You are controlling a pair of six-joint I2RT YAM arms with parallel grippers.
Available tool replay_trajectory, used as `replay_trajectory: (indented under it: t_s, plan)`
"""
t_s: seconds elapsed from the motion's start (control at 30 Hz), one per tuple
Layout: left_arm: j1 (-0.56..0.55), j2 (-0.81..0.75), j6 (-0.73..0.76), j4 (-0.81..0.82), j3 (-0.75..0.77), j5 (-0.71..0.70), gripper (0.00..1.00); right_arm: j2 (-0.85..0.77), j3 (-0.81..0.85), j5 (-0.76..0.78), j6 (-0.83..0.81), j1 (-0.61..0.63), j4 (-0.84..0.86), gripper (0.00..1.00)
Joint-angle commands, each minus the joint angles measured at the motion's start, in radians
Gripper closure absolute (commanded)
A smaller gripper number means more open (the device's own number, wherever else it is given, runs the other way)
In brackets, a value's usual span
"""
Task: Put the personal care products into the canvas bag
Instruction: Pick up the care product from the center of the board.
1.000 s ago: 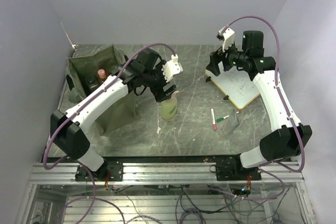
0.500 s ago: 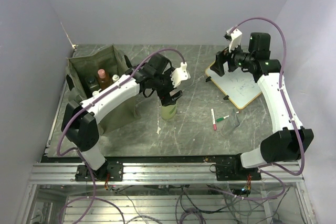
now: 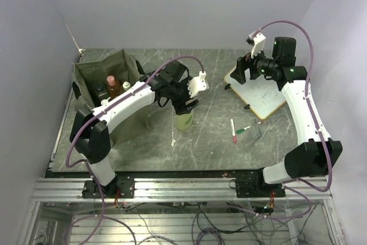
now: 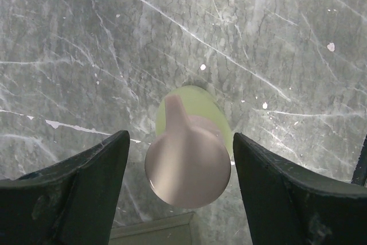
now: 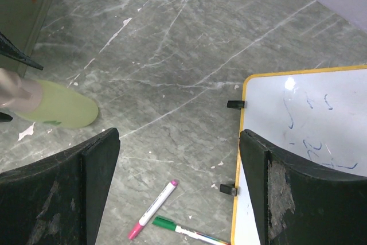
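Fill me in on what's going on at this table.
The left gripper sits over a pale green bottle standing on the table, jaws open either side of its cap, not gripping yet. The canvas bag at the left already holds other bottles. The right gripper hovers open above the whiteboard, holding nothing.

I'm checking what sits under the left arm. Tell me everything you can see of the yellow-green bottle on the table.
The yellow-green bottle is small, of pale translucent-looking plastic, with a rounded beige cap bearing a spout-like nub. It stands upright on the grey marbled table, right of the canvas bag and outside it. The black fingers of the left gripper flank the cap, a gap showing on each side, so only the table touches it.
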Motion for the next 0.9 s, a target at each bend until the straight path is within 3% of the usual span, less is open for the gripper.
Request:
replay_trajectory:
  t_s: [0.0, 0.43, 0.7, 0.87]
  plan:
    - [-0.010, 0.007, 0.032, -0.014, 0.009, -0.002, 0.20, -0.026, -0.009, -0.015, 0.012, -0.009, 0.023, 0.15]
    - [-0.016, 0.016, 0.028, -0.025, 0.026, 0.000, 0.31, -0.026, -0.013, -0.018, 0.011, -0.013, 0.025, 0.15]
    - [-0.025, 0.010, 0.008, -0.010, 0.019, -0.005, 0.31, -0.023, -0.013, -0.021, 0.012, -0.015, 0.025, 0.15]
    - [-0.025, 0.012, 0.009, -0.007, 0.020, -0.008, 0.37, -0.024, -0.014, -0.022, 0.012, -0.014, 0.025, 0.15]
